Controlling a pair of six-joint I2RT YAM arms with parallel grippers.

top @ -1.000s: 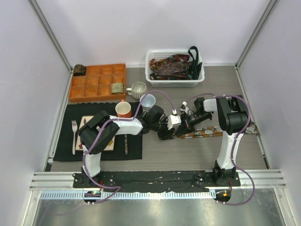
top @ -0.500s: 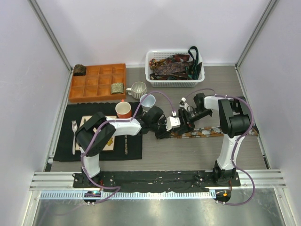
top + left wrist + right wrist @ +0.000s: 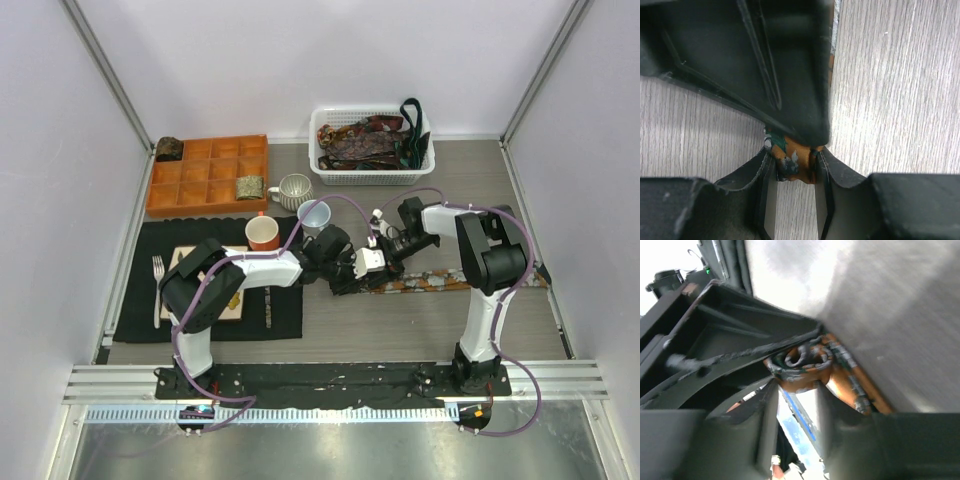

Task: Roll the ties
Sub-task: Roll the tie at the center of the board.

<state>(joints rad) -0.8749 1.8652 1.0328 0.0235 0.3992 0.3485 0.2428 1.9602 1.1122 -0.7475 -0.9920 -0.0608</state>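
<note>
Clamping the tie [image 3: 795,162] at its coil, left fingers [image 3: 747,182] closed; right fingers [image 3: 765,432] part-open.

One orange-and-green patterned tie [image 3: 440,282] lies flat on the table [image 3: 400,325], stretched left to right, with its left end wound into a small tight coil [image 3: 792,161]. Two mottled rolled ties sit at the orange tray [image 3: 205,190], one [image 3: 249,187] in its near right compartment and one [image 3: 168,149] at its far left corner. Loose ties [image 3: 360,142] are heaped in the white basket [image 3: 370,176], a dark green tie [image 3: 410,135] draped over its right rim.
</note>
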